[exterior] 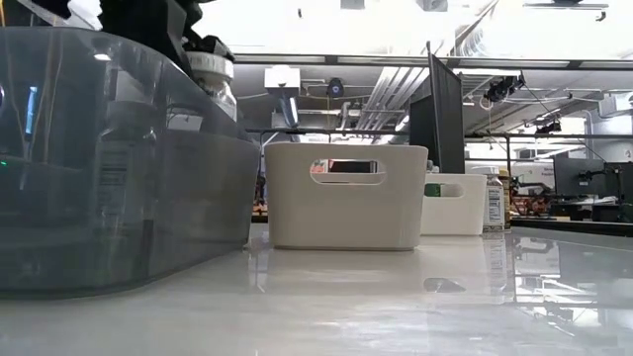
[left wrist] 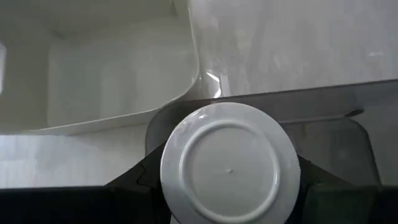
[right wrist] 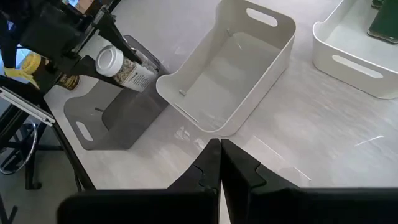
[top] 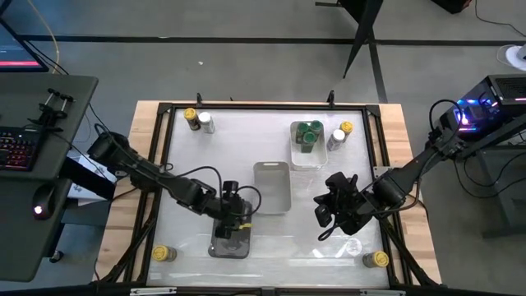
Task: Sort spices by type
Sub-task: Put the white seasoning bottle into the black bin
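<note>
My left gripper (top: pixel 233 212) hangs over the grey tray (top: pixel 215 248) near the table's front and is shut on a spice jar with a white lid (right wrist: pixel 111 60). In the left wrist view the lid (left wrist: pixel 230 165) faces the camera, with the grey tray (left wrist: pixel 348 143) below it. My right gripper (right wrist: pixel 219 149) waits shut and empty at the near right (top: pixel 325 215). An empty white tray (top: pixel 283 196) sits mid-table. A second white tray (top: pixel 306 158) at the far right holds green-lidded jars (top: pixel 309 131). My left gripper pinches the jar at its lid end between its two fingers (left wrist: pixel 134 180), one on each side of the lid's rim (left wrist: pixel 166 177). The fingers slant down from the table's left. The jar is tilted, its labelled body (right wrist: pixel 135 76) pointing down at the tray, lifted clear.
Loose jars stand at the far left (top: pixel 197 120), beside the far right tray (top: pixel 339 136), at the near left corner (top: pixel 162 253) and at the near right corner (top: pixel 376 259). A black frame (top: pixel 263 105) rims the table. Bare tabletop lies between the trays.
</note>
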Robot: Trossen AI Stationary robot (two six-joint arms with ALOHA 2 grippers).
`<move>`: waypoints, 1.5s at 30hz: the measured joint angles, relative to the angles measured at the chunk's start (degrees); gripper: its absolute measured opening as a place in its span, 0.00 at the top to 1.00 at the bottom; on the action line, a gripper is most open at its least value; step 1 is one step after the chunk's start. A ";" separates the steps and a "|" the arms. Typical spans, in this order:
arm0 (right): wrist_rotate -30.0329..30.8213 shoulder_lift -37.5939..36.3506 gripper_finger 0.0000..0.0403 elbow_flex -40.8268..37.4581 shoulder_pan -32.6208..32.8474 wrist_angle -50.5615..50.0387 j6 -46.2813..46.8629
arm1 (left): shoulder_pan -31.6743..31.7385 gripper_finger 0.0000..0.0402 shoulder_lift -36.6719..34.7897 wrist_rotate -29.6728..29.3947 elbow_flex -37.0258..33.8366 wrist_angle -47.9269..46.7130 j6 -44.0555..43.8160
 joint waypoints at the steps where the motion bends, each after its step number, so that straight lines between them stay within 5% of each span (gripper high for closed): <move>1: -0.05 0.00 1.00 0.00 0.00 -0.10 -0.01 | 0.37 0.59 0.27 0.47 0.00 -0.02 0.58; 12: -0.25 0.00 1.00 0.00 0.00 -0.28 -0.02 | 3.08 0.39 2.61 3.11 0.04 -1.52 0.66; 35: -1.22 0.00 1.00 0.00 0.00 -0.39 0.06 | 5.12 0.37 -5.69 5.73 2.69 -6.61 5.31; 41: -1.44 0.00 1.00 0.00 -0.11 -0.85 0.00 | 7.52 0.37 -14.43 -6.97 2.69 -15.12 -1.26; 45: -1.51 -0.02 1.00 0.02 -1.27 -1.13 -0.04 | 17.62 0.37 -19.20 -12.11 2.69 -23.32 -11.64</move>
